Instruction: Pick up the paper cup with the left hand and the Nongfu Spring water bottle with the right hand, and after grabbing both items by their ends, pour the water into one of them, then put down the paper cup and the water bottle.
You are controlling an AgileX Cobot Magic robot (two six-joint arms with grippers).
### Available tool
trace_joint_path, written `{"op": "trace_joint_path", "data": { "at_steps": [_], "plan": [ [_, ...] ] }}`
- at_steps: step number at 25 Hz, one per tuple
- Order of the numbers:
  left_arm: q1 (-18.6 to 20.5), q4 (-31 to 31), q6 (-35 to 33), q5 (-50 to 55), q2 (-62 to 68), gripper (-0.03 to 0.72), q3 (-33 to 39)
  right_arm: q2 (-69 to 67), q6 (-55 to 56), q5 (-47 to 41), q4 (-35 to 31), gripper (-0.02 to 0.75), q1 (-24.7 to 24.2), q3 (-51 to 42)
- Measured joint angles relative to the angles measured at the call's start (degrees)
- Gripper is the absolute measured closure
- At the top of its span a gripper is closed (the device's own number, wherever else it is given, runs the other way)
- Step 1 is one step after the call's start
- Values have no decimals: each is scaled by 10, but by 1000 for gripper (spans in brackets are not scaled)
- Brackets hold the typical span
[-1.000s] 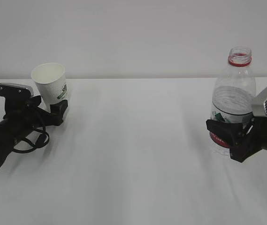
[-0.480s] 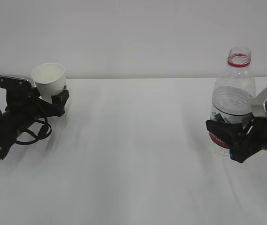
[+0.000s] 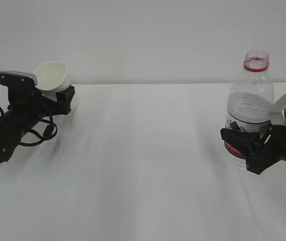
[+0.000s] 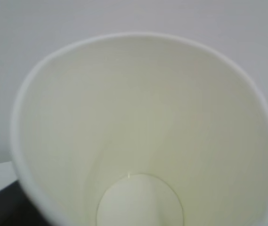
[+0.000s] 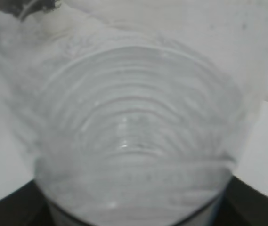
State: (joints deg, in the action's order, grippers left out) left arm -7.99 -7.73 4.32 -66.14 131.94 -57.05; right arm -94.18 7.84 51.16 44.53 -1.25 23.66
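The white paper cup [image 3: 52, 75] is off the table at the far left, tipped so its mouth faces forward. My left gripper [image 3: 57, 91] is open round its lower end. The left wrist view looks straight into the empty cup [image 4: 138, 141], which hides the fingers. The clear Nongfu Spring water bottle [image 3: 251, 100] stands upright at the right, uncapped, with a red neck ring. My right gripper [image 3: 246, 145] is shut round its labelled lower part. In the right wrist view the ribbed bottle [image 5: 134, 141] fills the frame. Water [image 3: 250, 113] shows inside it.
The white table [image 3: 143, 165] stretches between the two arms with nothing standing on it. A plain pale wall runs behind the table's far edge. The left arm's black cables [image 3: 37, 135] loop beside its wrist.
The left gripper has risen with the paper cup and tipped it further, the mouth turning forward. The right gripper and the bottle have stayed put.
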Motion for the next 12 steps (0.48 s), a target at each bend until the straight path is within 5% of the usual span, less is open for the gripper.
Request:
{"op": "trace_joint_path", "data": {
  "at_steps": [12],
  "plan": [
    [0,-25,0,0,-1,133,5,0,0,0,0,253,0,0]
  ]
}}
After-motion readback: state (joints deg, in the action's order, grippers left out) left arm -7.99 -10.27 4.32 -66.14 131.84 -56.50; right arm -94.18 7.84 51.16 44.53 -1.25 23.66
